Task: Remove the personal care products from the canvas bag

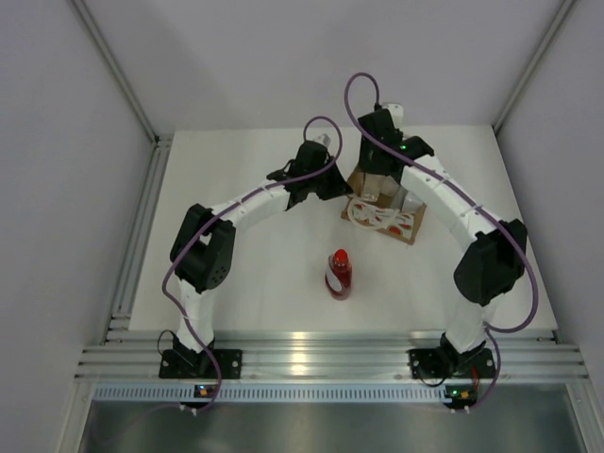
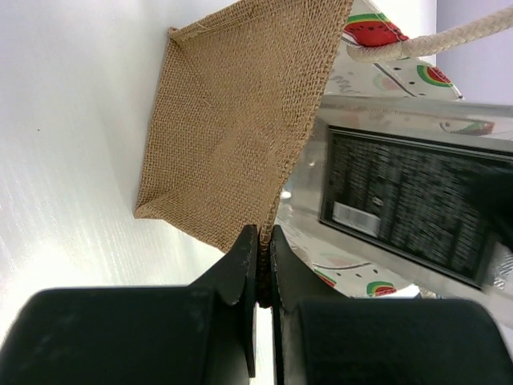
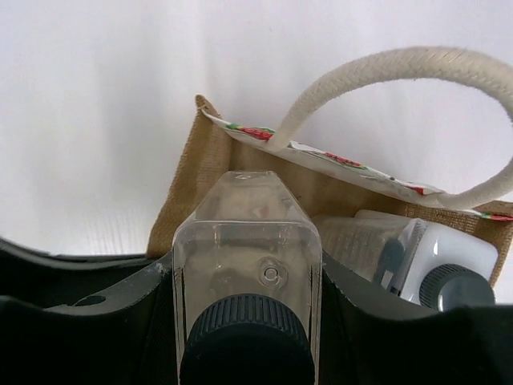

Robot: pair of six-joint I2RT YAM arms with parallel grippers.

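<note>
The left gripper [image 2: 263, 241] has its black fingers [image 2: 240, 277] pressed together. The rim of the tan burlap canvas bag [image 2: 232, 120] runs straight into their tips, so they appear to pinch its edge. Beyond and to the right of those fingertips, a container with a black printed label [image 2: 401, 208] lies inside the bag against its watermelon-print lining. A cream rope handle [image 2: 433, 40] crosses farther out.

The right gripper [image 3: 244, 281] is clamped on a clear squarish bottle with a dark grey ribbed cap [image 3: 244, 233]. One black finger [image 3: 120, 321] presses each side of the bottle, with the cap towards the wrist. Just past this bottle stands the bag's open mouth. To the right of the fingers, a white bottle with a dark grey cap [image 3: 449, 257] sits inside the bag. Whether the held bottle is clear of the rim I cannot tell.

From above, the two grippers meet at the bag, the left at its left edge. A red bottle with a red cap [image 1: 339, 274] stands on the white table [image 1: 245, 283], nearer the arm bases and well apart from both sets of fingers.
</note>
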